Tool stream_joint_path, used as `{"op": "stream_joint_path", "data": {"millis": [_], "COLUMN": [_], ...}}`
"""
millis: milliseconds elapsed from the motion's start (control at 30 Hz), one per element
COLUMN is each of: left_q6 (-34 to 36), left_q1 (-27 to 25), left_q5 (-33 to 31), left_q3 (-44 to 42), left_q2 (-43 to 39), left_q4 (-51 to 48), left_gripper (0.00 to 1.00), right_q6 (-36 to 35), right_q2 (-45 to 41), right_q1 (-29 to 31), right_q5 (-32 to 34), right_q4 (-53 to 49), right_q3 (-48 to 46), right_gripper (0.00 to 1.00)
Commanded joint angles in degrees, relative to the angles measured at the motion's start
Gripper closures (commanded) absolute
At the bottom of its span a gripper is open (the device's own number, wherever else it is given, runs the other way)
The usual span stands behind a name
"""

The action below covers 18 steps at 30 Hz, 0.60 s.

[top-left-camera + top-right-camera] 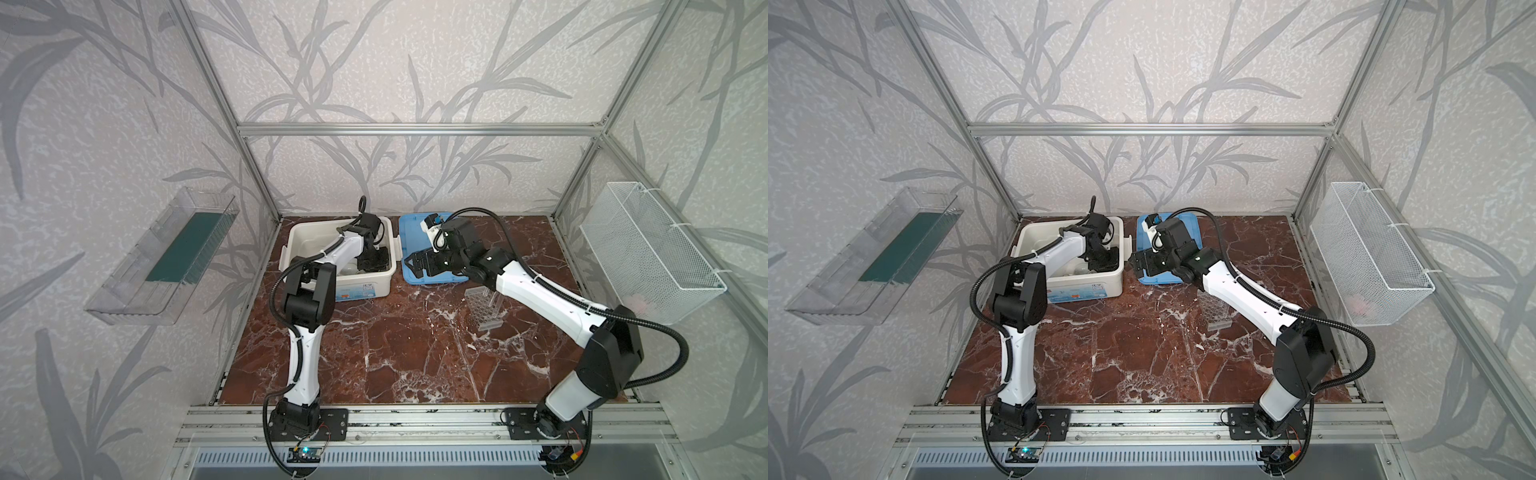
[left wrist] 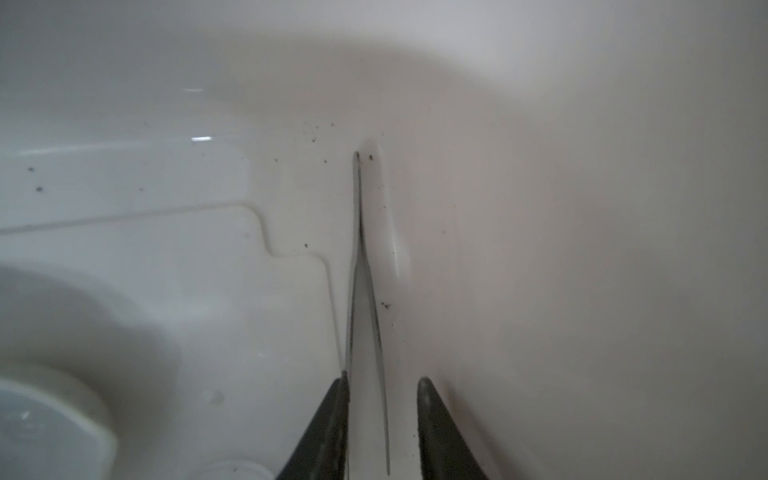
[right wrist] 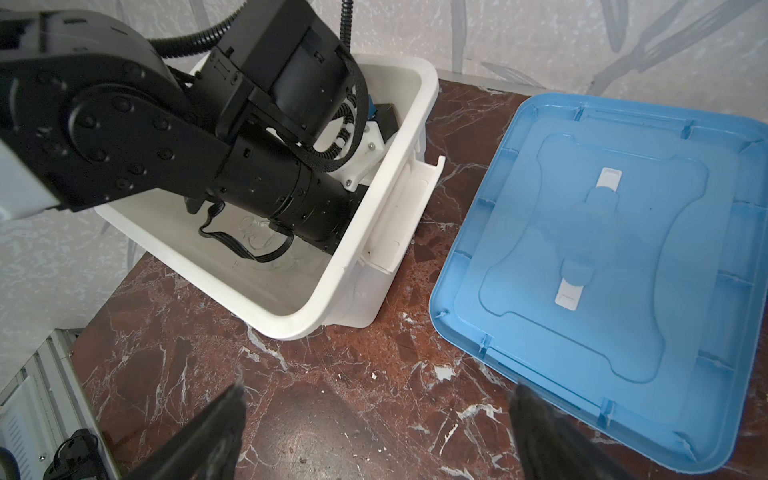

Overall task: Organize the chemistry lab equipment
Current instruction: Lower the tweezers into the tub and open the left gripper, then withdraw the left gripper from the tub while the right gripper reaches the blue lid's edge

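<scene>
Box (image 1: 376, 286), white, left of centre at mid-height in both top views, holds round dish (image 2: 41, 419) and tweezers (image 2: 358, 208); left jaws narrowly apart around tweezers, right jaws wide, empty.

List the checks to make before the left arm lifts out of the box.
1. Left gripper open: ok, jaws apart.
2. Tweezers released: cannot tell, they lie close to one jaw.
3. Right gripper empty: ok, open over the table.
4. Lid off the box: ok, flat beside it.
5. Rack in box: not ok, on the table.
</scene>
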Motion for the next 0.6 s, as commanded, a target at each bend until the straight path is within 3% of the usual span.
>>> {"op": "stream_joint_path", "data": {"millis": [0, 267, 567], "left_q6": [-0.08, -0.08, -0.69], "left_q1": [-0.05, -0.05, 0.03], "left_q5": [-1.36, -4.64, -6.08], "left_q3": [0.28, 2.64, 2.85], "left_q2": [-0.27, -5.09, -14.88], "left_q4": [-3.95, -7.15, -8.74], "left_gripper": [0.67, 0.57, 0.20], "right_q6": [-0.37, -1.33, -4.06], "right_q2": [-1.29, -1.60, -1.63], "right_q1": [-0.30, -0.68, -2.84], "right_q5": [0.72, 1.17, 4.02], "right_q4": [1.19, 0.28, -4.65], "right_q3": [-0.37, 1.09, 4.79], "right_gripper": [0.03, 0.03, 0.01]}}
